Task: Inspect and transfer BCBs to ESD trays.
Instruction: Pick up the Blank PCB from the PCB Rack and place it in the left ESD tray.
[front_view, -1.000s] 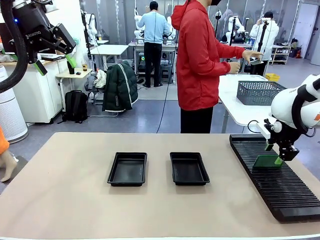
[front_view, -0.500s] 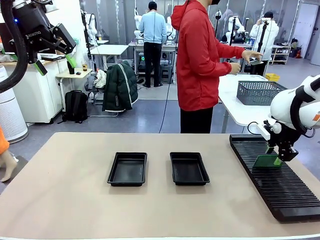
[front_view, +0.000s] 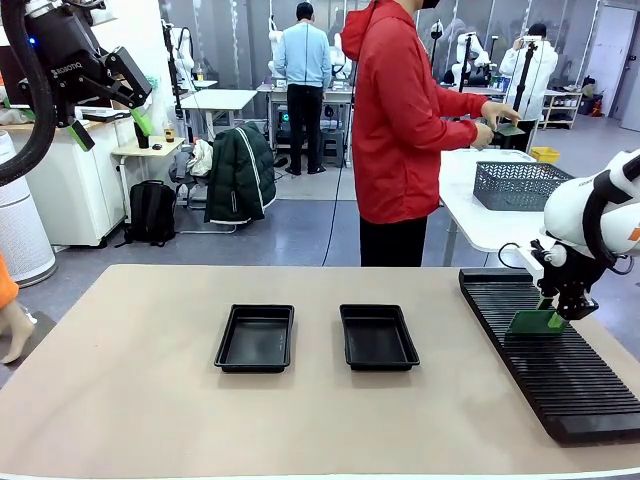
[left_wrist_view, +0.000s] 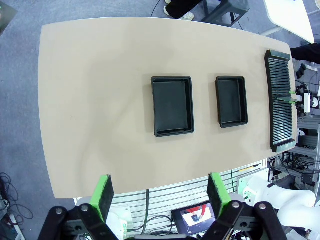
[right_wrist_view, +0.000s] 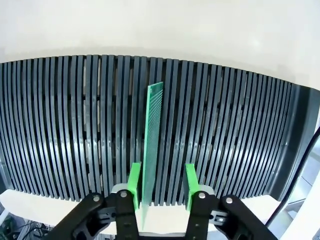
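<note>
Right arm at the rack, about to pick up a board

The right claw (right_wrist_view: 162, 187) straddles a thin green circuit board (right_wrist_view: 152, 130) standing on edge in the long black slotted rack (right_wrist_view: 75, 125). Its pads are spread, with a gap on one side. Next it must pinch and lift straight up. The left claw (left_wrist_view: 161, 196) hangs wide apart, high over the worktop (front_view: 120, 400). The two shallow black plastic trays (front_view: 255, 340) look empty. The board is seen at a slant from the wrist, and its broad green face shows from the front.

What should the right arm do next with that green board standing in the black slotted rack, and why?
Probably close the right pincer on the BCB: the board stands on edge in the rack between the green pads, a gap showing beside one pad, so lifting now might leave it behind.
</note>
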